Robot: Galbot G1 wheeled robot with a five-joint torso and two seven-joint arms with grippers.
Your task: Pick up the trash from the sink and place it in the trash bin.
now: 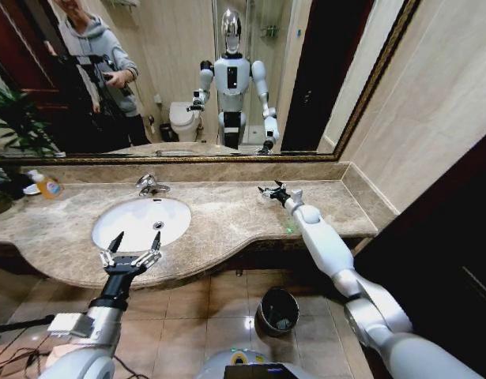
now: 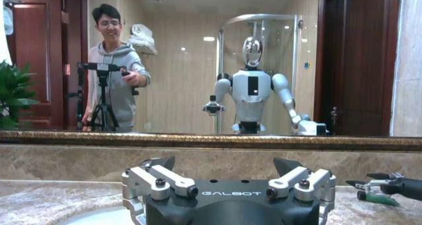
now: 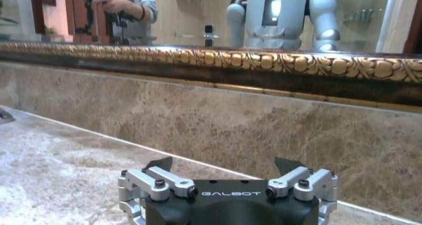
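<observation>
The sink (image 1: 128, 225) is a white oval basin with a chrome faucet (image 1: 152, 186) behind it. Its bowl shows a drain, and the trash is out of view. My left gripper (image 1: 138, 238) hangs open over the basin's front rim, with nothing between its fingers (image 2: 158, 164). My right gripper (image 1: 268, 190) hovers open low over the counter to the right of the sink, facing the back wall (image 3: 223, 164). In the left wrist view a small green thing (image 2: 381, 200) lies just under the right gripper (image 2: 370, 181). The trash bin (image 1: 277, 309), round and black, stands on the floor below the counter.
An orange soap bottle (image 1: 47, 186) and a plant (image 1: 13, 126) stand at the counter's far left. A gold-framed mirror (image 1: 227, 79) runs along the back wall. A tiny green spot (image 1: 288, 230) sits near the counter's front edge. Cables lie on the tiled floor (image 1: 187, 316).
</observation>
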